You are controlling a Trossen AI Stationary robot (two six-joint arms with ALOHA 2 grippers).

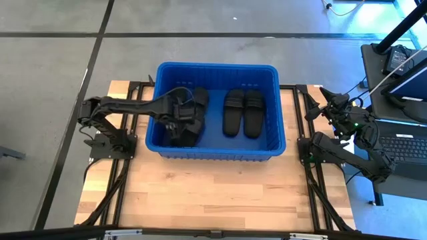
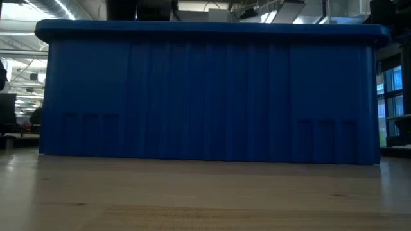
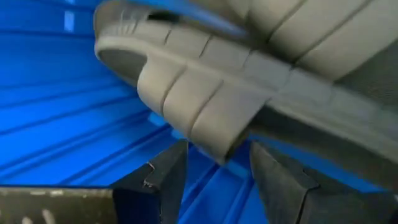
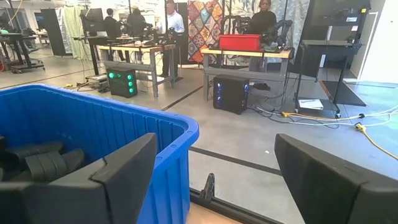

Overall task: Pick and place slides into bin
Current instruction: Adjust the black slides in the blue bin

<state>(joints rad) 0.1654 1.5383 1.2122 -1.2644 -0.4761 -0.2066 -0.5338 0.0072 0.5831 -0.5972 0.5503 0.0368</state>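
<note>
The blue bin (image 1: pixel 217 72) stands in the middle of the table and fills the low view (image 2: pixel 205 96). A pair of black slides (image 1: pixel 243 113) lies side by side on the bin's floor, right of centre. My left gripper (image 1: pixel 179 115) reaches down into the bin's left half among more black slides (image 1: pixel 190 132). In the left wrist view it (image 3: pixel 219 155) is part open at one slide (image 3: pixel 261 68) just above the bin's ribbed floor. My right gripper (image 1: pixel 331 100) waits open and empty beyond the bin's right wall (image 4: pixel 93 118). My left gripper has the lower edge of the slide's ribbed wide strap (image 3: pixel 217 140) just beyond its two fingertips, with nothing between them. The fingers (image 3: pixel 168 180) come from above, slanting into the bin. The slide sits tilted beyond the fingertips, over the bin's floor.
The bin's walls stand high around the left gripper. Bare wooden table (image 1: pixel 213 193) lies in front of the bin. Black frame rails (image 1: pixel 117 180) run along both table sides. A desk with a laptop (image 1: pixel 403 143) stands to the right. People and workbenches (image 4: pixel 249 37) show far behind.
</note>
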